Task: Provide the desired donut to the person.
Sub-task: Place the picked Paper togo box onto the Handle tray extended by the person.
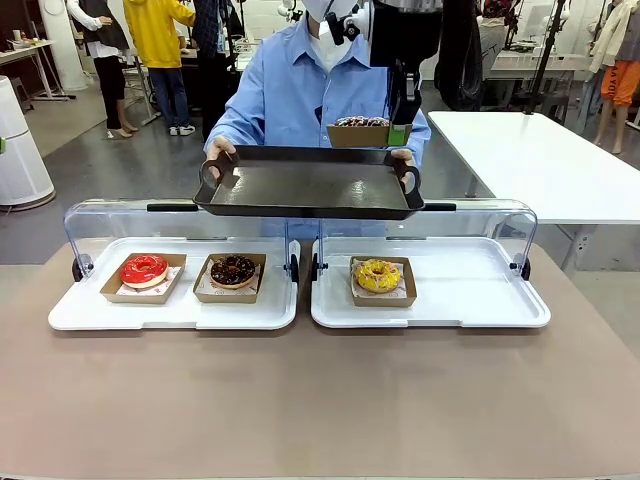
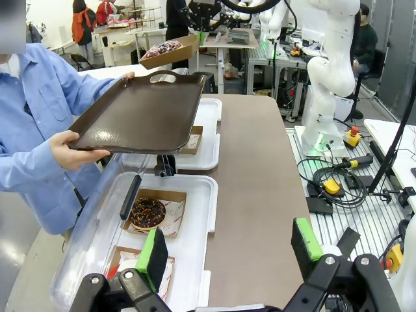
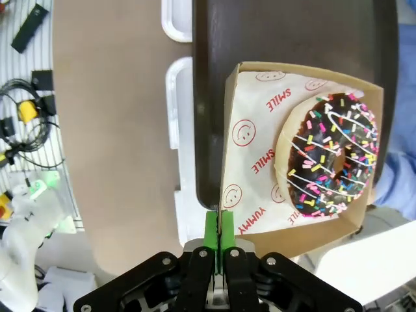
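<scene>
Your right pincer (image 3: 219,224) is clenched on the rim of the brown cardboard box (image 3: 257,117) that carries the chocolate-glazed donut with coloured sprinkles (image 3: 331,156). Just beyond its fingertips, under the box, lies the dark rectangular tray (image 3: 214,78) held by the person in the light blue shirt (image 1: 290,95). Your left pincer (image 2: 229,244) stands released, grasping nothing.

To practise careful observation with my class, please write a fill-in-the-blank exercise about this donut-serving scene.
1. The right gripper is shut on a cardboard box holding a chocolate donut topped with coloured ____.
2. The person holds the dark tray with ____ hands.
3. The left gripper has its jaws ____.
4. The lone donut on the right-hand white tray is iced ____.
Missing words: sprinkles; both; open; yellow.
</scene>
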Action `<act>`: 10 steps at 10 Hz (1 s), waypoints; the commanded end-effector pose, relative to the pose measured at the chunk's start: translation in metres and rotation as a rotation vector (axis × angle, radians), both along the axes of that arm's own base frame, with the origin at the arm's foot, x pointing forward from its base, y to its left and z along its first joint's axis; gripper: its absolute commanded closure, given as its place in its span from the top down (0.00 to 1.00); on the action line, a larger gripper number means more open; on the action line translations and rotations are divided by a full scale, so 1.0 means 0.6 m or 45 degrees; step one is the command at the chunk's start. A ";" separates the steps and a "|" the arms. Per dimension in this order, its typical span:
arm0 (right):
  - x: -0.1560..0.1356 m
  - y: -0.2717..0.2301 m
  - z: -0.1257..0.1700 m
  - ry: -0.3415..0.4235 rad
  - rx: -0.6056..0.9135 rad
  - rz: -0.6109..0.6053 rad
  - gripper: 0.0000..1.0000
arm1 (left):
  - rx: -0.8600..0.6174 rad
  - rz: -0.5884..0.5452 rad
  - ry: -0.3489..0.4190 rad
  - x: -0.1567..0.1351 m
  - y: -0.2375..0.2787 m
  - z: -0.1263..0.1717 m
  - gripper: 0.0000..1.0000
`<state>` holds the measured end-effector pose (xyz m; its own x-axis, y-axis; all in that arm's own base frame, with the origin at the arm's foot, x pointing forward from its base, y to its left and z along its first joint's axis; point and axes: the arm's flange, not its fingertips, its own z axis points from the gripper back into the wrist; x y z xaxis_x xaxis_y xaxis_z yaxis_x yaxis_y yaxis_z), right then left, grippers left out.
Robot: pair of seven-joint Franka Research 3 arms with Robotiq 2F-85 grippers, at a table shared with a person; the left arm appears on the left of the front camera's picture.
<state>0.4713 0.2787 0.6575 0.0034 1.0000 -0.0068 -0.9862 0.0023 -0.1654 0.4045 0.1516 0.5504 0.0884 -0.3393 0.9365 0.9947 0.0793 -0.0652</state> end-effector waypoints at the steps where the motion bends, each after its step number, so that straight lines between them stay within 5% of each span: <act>1: 0.005 -0.005 0.012 -0.005 -0.036 -0.045 0.02 | -0.006 -0.003 -0.004 -0.003 0.001 0.003 1.00; 10: 0.023 0.004 -0.008 -0.014 0.018 0.015 0.02 | -0.006 -0.003 -0.004 -0.003 0.001 0.003 1.00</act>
<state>0.4751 0.2809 0.6550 0.0003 1.0000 -0.0094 -0.9863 -0.0013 -0.1651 0.4045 0.1517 0.5504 0.0884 -0.3393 0.9365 0.9947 0.0793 -0.0652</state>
